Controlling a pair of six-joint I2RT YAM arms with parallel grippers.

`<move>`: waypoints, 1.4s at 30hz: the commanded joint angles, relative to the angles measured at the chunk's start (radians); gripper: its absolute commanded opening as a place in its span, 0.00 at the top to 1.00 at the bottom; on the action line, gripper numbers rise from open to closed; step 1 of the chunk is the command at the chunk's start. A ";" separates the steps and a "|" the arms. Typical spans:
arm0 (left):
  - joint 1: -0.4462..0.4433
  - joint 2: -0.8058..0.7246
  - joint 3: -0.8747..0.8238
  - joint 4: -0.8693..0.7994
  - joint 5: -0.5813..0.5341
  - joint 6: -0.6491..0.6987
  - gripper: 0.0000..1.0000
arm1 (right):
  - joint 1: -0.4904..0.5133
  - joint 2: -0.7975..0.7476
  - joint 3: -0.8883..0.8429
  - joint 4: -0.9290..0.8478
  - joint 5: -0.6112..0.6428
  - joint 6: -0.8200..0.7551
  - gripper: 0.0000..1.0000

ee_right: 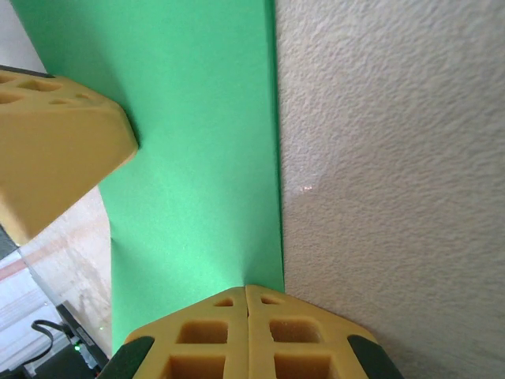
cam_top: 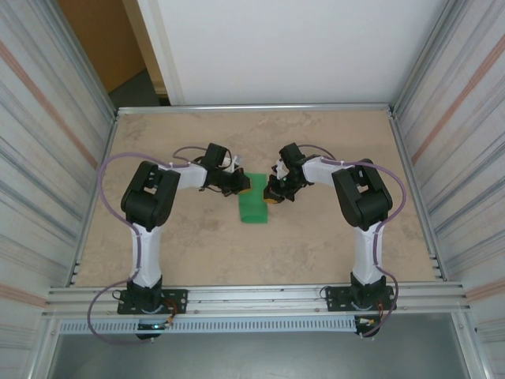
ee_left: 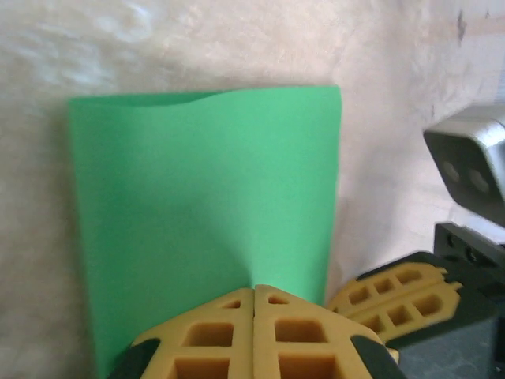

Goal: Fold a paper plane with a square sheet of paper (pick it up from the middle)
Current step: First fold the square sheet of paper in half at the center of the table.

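Note:
The square sheet of paper (cam_top: 253,208) lies folded into a narrow bright green rectangle in the middle of the table (cam_top: 197,237). My left gripper (cam_top: 243,186) and right gripper (cam_top: 274,197) meet over its far end, one at each side. In the left wrist view the left gripper (ee_left: 254,290) is shut, its tips down on the paper (ee_left: 205,189), with the right one's yellow fingers (ee_left: 394,292) beside it. The right gripper (ee_right: 246,289) is shut too, touching the paper (ee_right: 197,158) at its long edge. The paper's end nearest the arm bases gapes slightly in two layers.
Metal rails (cam_top: 252,296) run along the table's near edge and ribbed walls (cam_top: 47,158) close in both sides. Bare tan tabletop surrounds the paper, with free room toward the back (cam_top: 252,134).

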 commanded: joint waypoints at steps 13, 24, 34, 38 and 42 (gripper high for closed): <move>0.101 -0.101 0.068 -0.095 -0.064 0.058 1.00 | 0.016 0.165 -0.125 -0.161 0.322 -0.009 0.99; -0.016 0.028 0.130 -0.051 -0.042 0.005 1.00 | 0.016 0.170 -0.123 -0.161 0.323 -0.009 0.99; 0.071 0.166 0.249 -0.115 -0.044 0.066 1.00 | 0.004 0.166 -0.136 -0.161 0.332 -0.015 0.99; 0.109 0.196 0.296 -0.164 -0.076 0.095 1.00 | -0.001 0.158 -0.145 -0.161 0.339 -0.017 0.99; 0.144 0.184 0.337 -0.198 -0.087 0.106 1.00 | -0.002 0.157 -0.148 -0.159 0.341 -0.018 0.99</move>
